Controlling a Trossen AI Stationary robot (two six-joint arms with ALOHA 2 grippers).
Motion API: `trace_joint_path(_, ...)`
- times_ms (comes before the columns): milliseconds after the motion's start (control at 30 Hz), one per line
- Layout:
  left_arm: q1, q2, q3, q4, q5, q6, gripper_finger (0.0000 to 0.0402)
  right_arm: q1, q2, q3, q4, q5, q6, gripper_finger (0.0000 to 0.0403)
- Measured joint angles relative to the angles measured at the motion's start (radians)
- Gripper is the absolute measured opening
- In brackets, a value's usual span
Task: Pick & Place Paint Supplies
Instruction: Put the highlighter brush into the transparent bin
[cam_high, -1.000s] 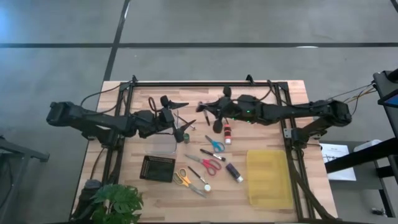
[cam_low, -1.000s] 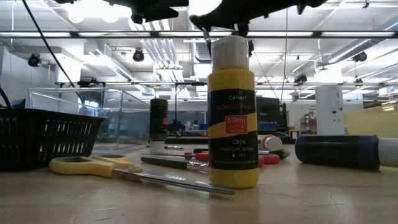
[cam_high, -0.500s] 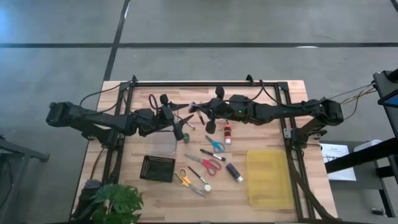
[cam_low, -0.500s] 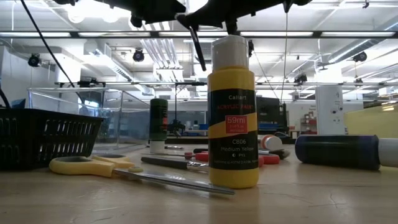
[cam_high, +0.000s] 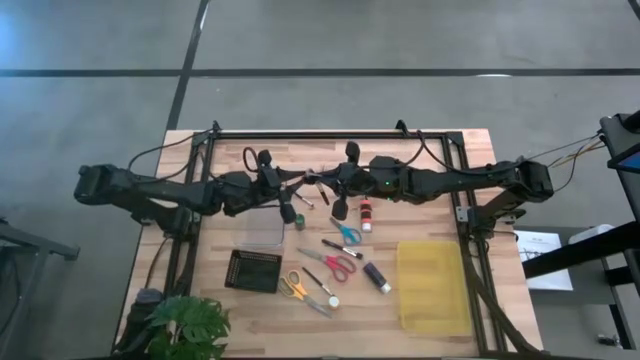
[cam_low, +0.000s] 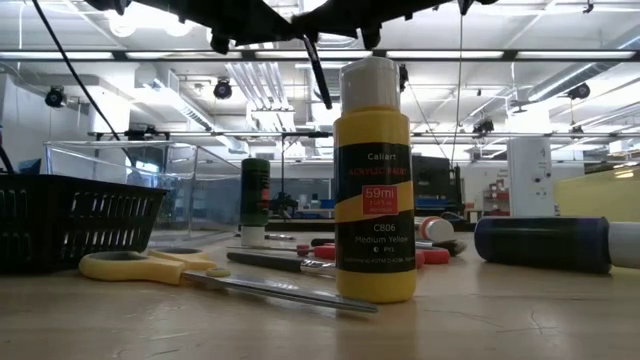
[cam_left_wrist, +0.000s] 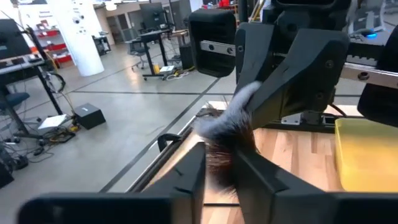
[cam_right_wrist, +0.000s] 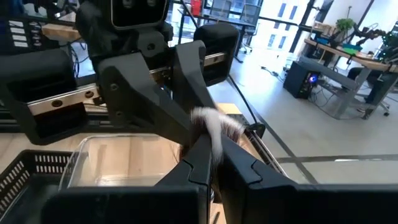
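High over the table's far middle my two grippers meet tip to tip. My right gripper (cam_high: 323, 186) is shut on a thin brush (cam_high: 311, 190) with a grey-white bristle tuft. My left gripper (cam_high: 297, 189) faces it from the left and is shut on that tuft. In the low view the brush's dark handle (cam_low: 318, 70) slants down below both grippers. On the table lie blue scissors (cam_high: 346, 232), red scissors (cam_high: 336, 264), yellow scissors (cam_high: 292, 286), a lying red pot (cam_high: 366, 213) and a purple pot (cam_high: 376, 277). A green pot (cam_high: 299, 224) and a yellow bottle (cam_low: 373, 180) stand upright. My left gripper has the brush's bristle tuft (cam_left_wrist: 219, 158) between its two fingers, which come level from the table's left. The brush is lifted clear of the table. My right gripper pinches the brush close to the tuft (cam_right_wrist: 212, 132) and comes level from the table's right. Its own fingers hide the exact spot. The handle slants down below the hold.
A clear box (cam_high: 263, 232) and a black basket (cam_high: 253, 270) stand near left of the grippers. A yellow bin (cam_high: 432, 285) stands near right. Two more brushes (cam_high: 340, 247) (cam_high: 318, 282) lie among the scissors. A plant (cam_high: 185, 328) is at the near left corner.
My right gripper has carried the brush toward the table's left, up to my left gripper. My left gripper, wide open a second ago, has shut its fingers around the brush's bristle end. The brush stays in the air.
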Motion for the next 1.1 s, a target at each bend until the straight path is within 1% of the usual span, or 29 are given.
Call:
trace_joint_path(100, 0.004, 0.000, 0.000, 0.000, 0.004, -0.012, 0.0018, -0.001, 0.000, -0.001, 0.000, -0.032, 0.000, 0.0008)
trace_joint_path(167, 0.004, 0.000, 0.000, 0.000, 0.004, -0.016, 0.0008, 0.000, 0.000, -0.002, 0.000, -0.062, 0.000, 0.0008)
trace_joint_path(333, 0.004, 0.000, 0.000, -0.001, 0.026, -0.017, 0.0004, 0.000, 0.000, -0.002, 0.000, -0.071, 0.001, 0.0014)
trace_joint_path(433, 0.004, 0.000, 0.000, -0.002, 0.049, -0.016, 0.0003, 0.000, 0.000, -0.003, 0.000, -0.071, 0.001, 0.0038)
trace_joint_path(600, 0.004, 0.000, 0.000, -0.020, 0.053, -0.008, 0.0002, 0.000, 0.000, -0.003, 0.000, -0.070, 0.001, 0.0074)
trace_joint_path(867, 0.004, -0.007, 0.000, -0.038, 0.052, -0.007, 0.0001, 0.000, 0.000, -0.003, 0.000, -0.070, -0.020, 0.0081)
trace_joint_path(967, 0.004, -0.019, 0.000, -0.062, 0.018, -0.007, 0.0001, 0.000, 0.000, -0.003, 0.000, -0.070, -0.022, 0.0081)
trace_joint_path(1100, 0.004, -0.056, 0.000, -0.139, -0.063, -0.009, 0.0000, 0.000, -0.004, -0.003, -0.007, -0.068, -0.029, 0.0082)
